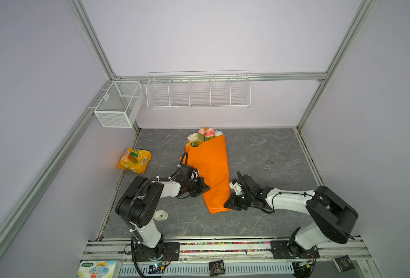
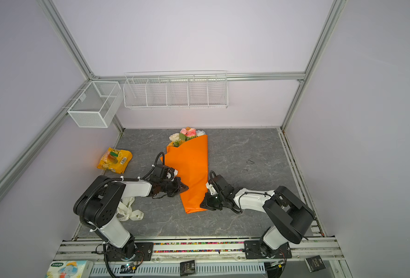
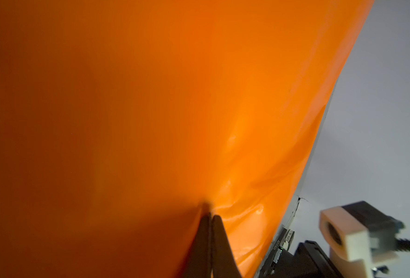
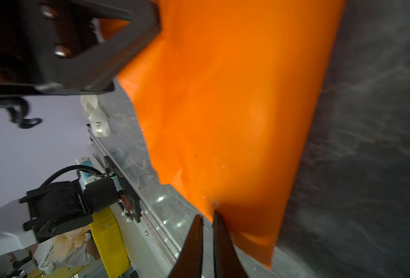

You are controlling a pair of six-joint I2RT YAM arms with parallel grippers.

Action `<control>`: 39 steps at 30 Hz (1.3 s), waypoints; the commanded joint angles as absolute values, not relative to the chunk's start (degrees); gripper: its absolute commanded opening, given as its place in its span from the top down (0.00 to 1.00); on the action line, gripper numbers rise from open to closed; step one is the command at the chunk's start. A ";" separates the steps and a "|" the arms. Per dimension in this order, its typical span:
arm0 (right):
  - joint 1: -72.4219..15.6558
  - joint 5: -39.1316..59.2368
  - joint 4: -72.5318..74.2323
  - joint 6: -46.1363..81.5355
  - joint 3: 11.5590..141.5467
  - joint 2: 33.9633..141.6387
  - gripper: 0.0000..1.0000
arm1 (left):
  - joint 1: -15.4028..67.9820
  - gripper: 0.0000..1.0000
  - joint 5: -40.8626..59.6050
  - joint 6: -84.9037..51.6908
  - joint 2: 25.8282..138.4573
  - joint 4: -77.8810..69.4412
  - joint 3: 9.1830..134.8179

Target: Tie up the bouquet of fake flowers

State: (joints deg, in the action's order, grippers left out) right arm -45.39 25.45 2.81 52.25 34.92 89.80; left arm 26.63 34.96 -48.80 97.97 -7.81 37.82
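Locate the bouquet of fake flowers (image 1: 208, 166) lying flat near the middle of the grey table (image 1: 266, 154), visible in both top views. Its blooms (image 1: 206, 133) point toward the back wall and its narrow end points toward the arm bases. Note that the orange paper (image 2: 192, 166) wraps the stems completely, so the stems are hidden. Check the left gripper (image 1: 207, 188) at the left edge of the wrap: the left wrist view shows its fingers (image 3: 221, 240) pressed together on a pinch of paper, with creases spreading from the tips. Check the right gripper (image 1: 227, 204) at the right edge, near the narrow end. In the right wrist view its fingers (image 4: 223, 240) stand almost together with a thin slit between them. Their tips meet the paper edge, but you cannot tell whether the paper is clamped. Observe the yellow snack bag (image 1: 134, 160) well apart at the left table edge, and the cream ribbon (image 2: 129, 211) lying beside the left arm.
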 commanded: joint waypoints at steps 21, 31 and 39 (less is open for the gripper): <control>-42.95 22.87 -3.22 49.75 37.14 91.75 0.86 | 26.53 0.98 36.93 -48.51 96.12 -7.24 38.73; -41.47 19.15 -14.20 43.11 44.13 82.98 0.72 | 26.04 0.56 24.89 -41.57 82.45 11.51 43.69; -32.91 19.68 -16.02 36.67 51.51 86.36 0.52 | 17.30 0.20 21.57 -40.68 79.69 17.47 45.71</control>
State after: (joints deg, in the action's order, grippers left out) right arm -34.92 20.29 -12.78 40.62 49.60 83.68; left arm 19.70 22.74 -42.09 77.56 13.89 45.41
